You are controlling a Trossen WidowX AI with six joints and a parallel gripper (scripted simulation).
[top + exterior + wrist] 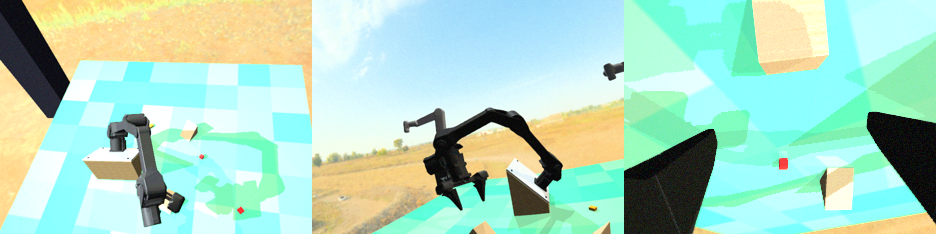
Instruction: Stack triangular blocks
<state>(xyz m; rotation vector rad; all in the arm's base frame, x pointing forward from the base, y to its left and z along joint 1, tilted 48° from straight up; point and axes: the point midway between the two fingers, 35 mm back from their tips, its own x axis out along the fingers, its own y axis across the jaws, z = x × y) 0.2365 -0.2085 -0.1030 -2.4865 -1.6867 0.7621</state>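
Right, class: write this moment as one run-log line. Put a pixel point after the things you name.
gripper (pixel 472 205) (pixel 792 127): open, empty, raised | near block (pixel 165 207) (pixel 483 228) (pixel 791 37): on table | far block (pixel 189 130) (pixel 603 229) (pixel 840 189): apart | square block: not formed

One triangular block (pixel 169 192) (pixel 483 228) (pixel 789 35) on the table (pixel 191 93) (pixel 584 186) (pixel 794 100), well apart from the other (pixel 189 130) (pixel 604 229) (pixel 840 190).

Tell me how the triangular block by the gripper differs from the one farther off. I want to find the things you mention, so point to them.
From above, the nearer block (pixel 166 208) (pixel 483 228) (pixel 791 35) is partly covered; the farther block (pixel 189 130) (pixel 603 229) (pixel 839 191) is in plain sight. In the wrist view, the nearer block looks larger and is cut off by the frame; the farther block looks smaller and shows whole. Both look pale wooden.
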